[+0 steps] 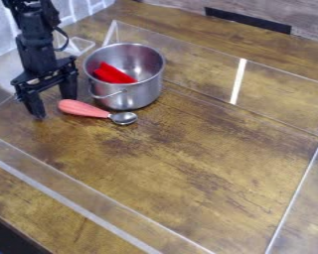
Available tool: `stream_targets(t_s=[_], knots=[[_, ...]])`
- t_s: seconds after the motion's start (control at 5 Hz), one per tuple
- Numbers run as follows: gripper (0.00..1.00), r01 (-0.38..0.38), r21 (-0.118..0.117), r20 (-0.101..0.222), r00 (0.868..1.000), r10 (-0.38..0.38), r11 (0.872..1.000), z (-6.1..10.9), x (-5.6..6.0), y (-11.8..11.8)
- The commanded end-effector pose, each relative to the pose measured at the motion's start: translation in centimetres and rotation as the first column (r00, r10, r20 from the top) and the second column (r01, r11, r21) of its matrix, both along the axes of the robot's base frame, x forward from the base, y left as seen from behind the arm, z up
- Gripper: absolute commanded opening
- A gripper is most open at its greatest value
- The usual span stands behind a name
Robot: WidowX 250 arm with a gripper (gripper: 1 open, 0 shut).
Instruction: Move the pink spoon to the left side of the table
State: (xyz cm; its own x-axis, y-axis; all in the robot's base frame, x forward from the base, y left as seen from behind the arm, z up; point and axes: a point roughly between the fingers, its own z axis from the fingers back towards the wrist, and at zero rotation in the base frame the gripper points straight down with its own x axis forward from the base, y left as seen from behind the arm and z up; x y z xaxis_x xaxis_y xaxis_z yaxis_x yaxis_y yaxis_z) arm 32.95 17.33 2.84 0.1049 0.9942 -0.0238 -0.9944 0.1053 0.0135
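With the black gripper [45,94] jaws apart and empty, lift straight up clear of the salmon-pink plastic-handled spoon [92,111], lying flat at the dark wood-grain table's [202,169] left side beside the steel pot [126,74].

A steel pot [127,74] stands upright just to the right of the end effector, its side handle turned toward the viewer; a bright red object [114,72] lies inside it, against the wall nearer the end effector; a dark strip [248,19] sits well apart, far to the upper right, at the back edge.
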Motion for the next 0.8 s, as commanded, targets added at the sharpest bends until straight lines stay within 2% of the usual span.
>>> stream_targets(t_s=[0.0,0.4,0.6], knots=[[1.0,-0.016,0.012,0.045,0.999,0.015,1.0,2.5,0.2,0.0],[1.0,-0.04,-0.011,0.05,0.998,0.041,0.999,3.1,-0.6,-0.7],[1.0,-0.046,-0.019,0.053,0.997,0.047,0.999,4.1,0.0,-0.8]])
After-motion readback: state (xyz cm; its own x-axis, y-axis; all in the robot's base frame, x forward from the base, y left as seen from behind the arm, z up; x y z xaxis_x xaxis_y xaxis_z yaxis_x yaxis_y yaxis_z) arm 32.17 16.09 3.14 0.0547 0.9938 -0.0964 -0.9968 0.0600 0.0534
